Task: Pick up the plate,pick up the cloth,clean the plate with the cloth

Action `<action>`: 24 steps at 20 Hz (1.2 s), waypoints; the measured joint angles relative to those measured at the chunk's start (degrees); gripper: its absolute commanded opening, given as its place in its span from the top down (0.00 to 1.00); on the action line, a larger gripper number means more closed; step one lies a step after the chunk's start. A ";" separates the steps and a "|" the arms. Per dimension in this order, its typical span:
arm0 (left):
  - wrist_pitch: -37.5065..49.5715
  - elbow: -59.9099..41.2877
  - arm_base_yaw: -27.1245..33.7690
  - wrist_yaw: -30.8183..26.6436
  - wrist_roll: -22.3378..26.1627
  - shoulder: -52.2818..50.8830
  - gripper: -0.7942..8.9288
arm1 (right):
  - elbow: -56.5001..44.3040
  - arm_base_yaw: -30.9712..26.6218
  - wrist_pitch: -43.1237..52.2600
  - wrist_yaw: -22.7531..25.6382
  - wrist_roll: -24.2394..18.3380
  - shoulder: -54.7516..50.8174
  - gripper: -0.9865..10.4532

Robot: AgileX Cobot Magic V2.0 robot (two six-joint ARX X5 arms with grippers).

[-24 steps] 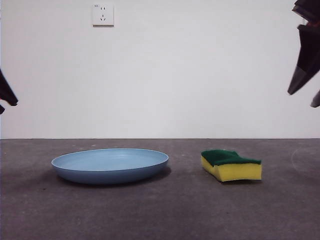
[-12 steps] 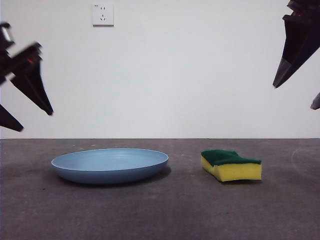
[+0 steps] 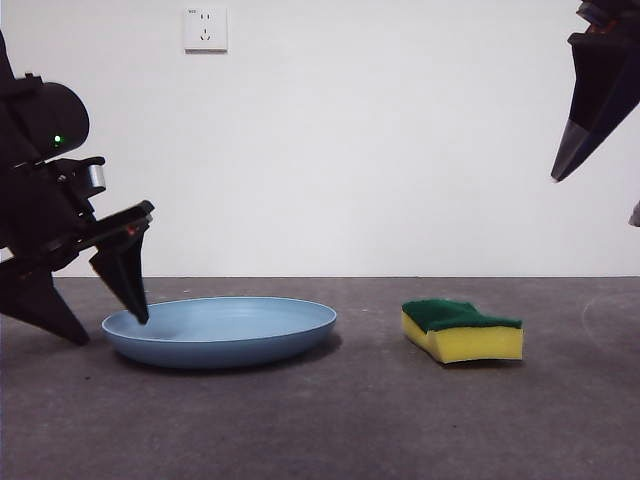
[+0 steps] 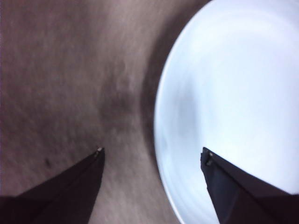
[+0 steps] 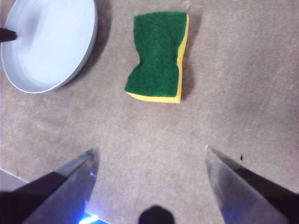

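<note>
The light-blue plate (image 3: pixel 220 330) lies flat on the grey table (image 3: pixel 330 420), left of the sponge (image 3: pixel 463 330), which sits well apart from it with its green scouring side up. The left gripper (image 3: pixel 108 325) is low at the plate's outer rim with its jaws spread wide: one tip reaches over the rim into the dish, the other stands outside it near the tabletop, so the rim lies between them, as the left wrist view confirms (image 4: pixel 152 151). Whether either tip touches the plate cannot be told. The step in hand appears to be the grasp of the plate; to do it well, the outer jaw should get under the low rim before closing, since the shallow plastic could slide or tip. The right gripper (image 5: pixel 152 154) hangs high with its jaws apart and empty; the sponge (image 5: pixel 159 56) lies ahead of them, not between them.
</note>
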 measured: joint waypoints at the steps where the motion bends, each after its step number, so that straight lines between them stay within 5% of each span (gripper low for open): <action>1: 0.68 0.20 -0.02 -0.11 0.02 0.66 0.56 | 0.00 0.00 -0.02 0.00 0.00 -0.02 0.58; 2: 1.01 0.35 -0.07 -0.07 0.02 0.83 0.58 | 0.00 0.00 -0.04 0.00 0.00 -0.02 0.58; 5: 1.46 0.42 -0.81 -0.61 0.07 1.22 0.91 | 0.00 0.00 -0.07 0.00 0.02 -0.02 0.58; 18: 1.22 0.39 -2.62 -0.46 2.73 -4.76 0.93 | 0.81 2.43 3.56 0.33 -0.02 0.00 0.59; 24: -8.96 5.97 -2.62 -0.83 6.38 -16.94 0.93 | 8.96 8.31 4.26 8.72 -0.52 8.11 0.61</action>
